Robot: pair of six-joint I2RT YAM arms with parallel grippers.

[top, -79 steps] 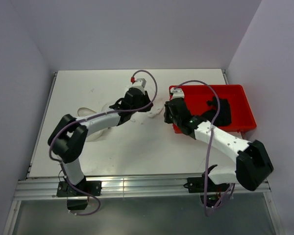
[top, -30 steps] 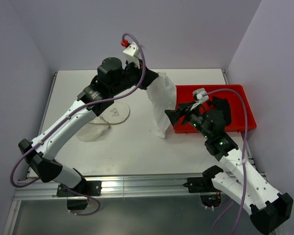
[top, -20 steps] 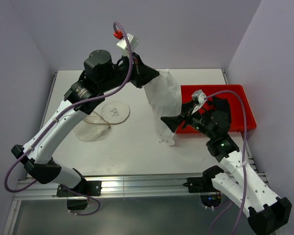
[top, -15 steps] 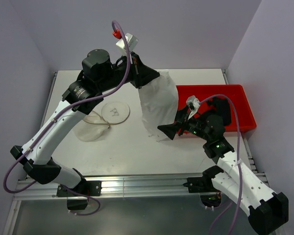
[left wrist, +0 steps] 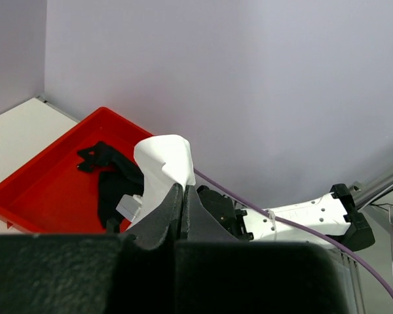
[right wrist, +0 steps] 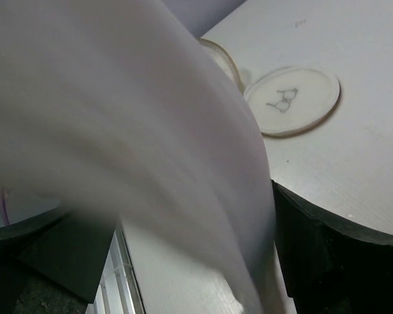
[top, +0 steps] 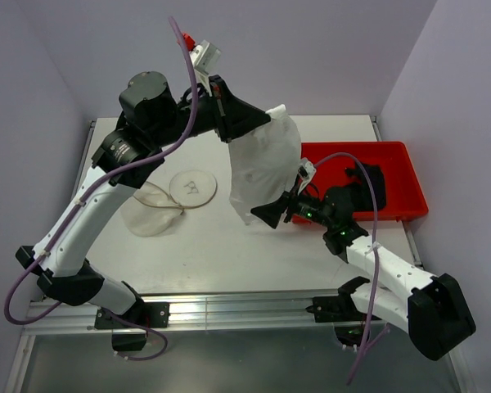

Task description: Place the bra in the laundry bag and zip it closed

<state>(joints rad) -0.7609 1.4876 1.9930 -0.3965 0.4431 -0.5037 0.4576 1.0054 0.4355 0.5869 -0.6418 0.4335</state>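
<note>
The left arm rears high, the left claw (top: 266,121) clamped on the top of the white bra (top: 262,164), which hangs above the desk (top: 229,254). The right arm reaches low. Only its wrist view shows the right claw (top: 272,214) spread wide around blurred cloth. The laundry bag (top: 150,218) lies well left.

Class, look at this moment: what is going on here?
The left end effector is shut on a white garment, holding it up above the table. The right end effector sits open around its lower edge. The laundry bag lies unzipped on the table, its lid flat beside it.
</note>
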